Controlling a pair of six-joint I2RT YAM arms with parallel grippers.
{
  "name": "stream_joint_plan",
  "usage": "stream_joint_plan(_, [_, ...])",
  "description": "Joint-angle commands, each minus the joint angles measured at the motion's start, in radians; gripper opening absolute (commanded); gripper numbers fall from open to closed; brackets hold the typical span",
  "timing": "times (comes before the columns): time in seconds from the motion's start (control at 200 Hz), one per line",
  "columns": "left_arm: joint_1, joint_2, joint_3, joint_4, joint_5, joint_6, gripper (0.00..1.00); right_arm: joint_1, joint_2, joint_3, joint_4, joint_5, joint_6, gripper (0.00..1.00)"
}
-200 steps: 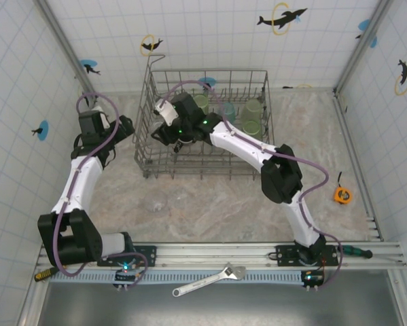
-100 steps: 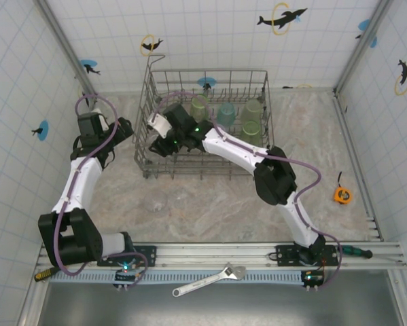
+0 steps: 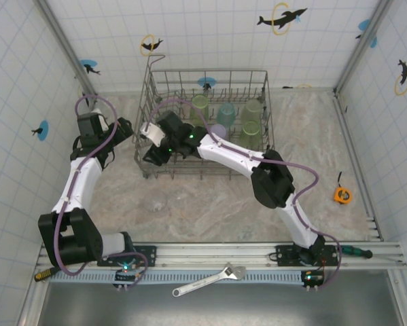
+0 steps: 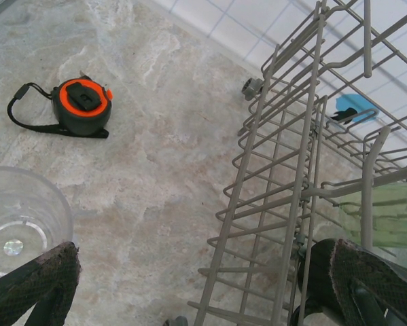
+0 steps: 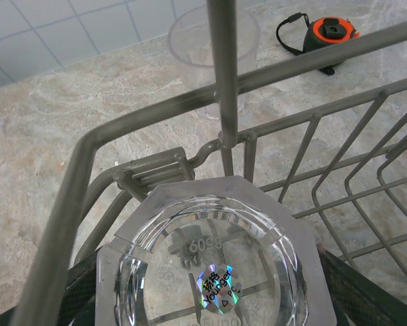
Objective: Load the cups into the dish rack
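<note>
Cups in green, teal and lavender sit in the dish rack's far rows. Outside its left wall the left arm bends, left fingers spread wide on nothing; a clear tumbler beside them on the counter is cut off. Reaching across into the near-left corner, the right fingers clamp a clear cup, base toward the camera, body hidden.

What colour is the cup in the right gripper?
Clear, colourless; the cup shows best in the right wrist view.
</note>
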Motion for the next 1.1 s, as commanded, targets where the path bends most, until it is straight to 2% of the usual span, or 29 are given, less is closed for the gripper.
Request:
stream_joint_plan(0.0, [0.005, 0.013, -0.012, -0.002, 0.025, -0.004, 0.97, 0.013, -0.003, -0.012, 0.055, -0.019, 0.009, 0.39])
stream_joint_plan(0.415, [0.005, 0.017, -0.014, -0.002, 0.05, -0.01, 0.97, 0.016, 0.002, -0.121, 0.139, -0.021, 0.028, 0.38])
stream_joint_plan(0.851, [0.006, 0.021, -0.014, -0.001, 0.059, -0.012, 0.98, 0.022, 0.023, -0.119, 0.107, 0.089, -0.021, 0.37])
stream_joint_plan(1.096, [0.005, 0.025, -0.014, -0.001, 0.062, -0.014, 0.98, 0.025, -0.01, -0.146, 0.161, 0.127, -0.024, 0.37])
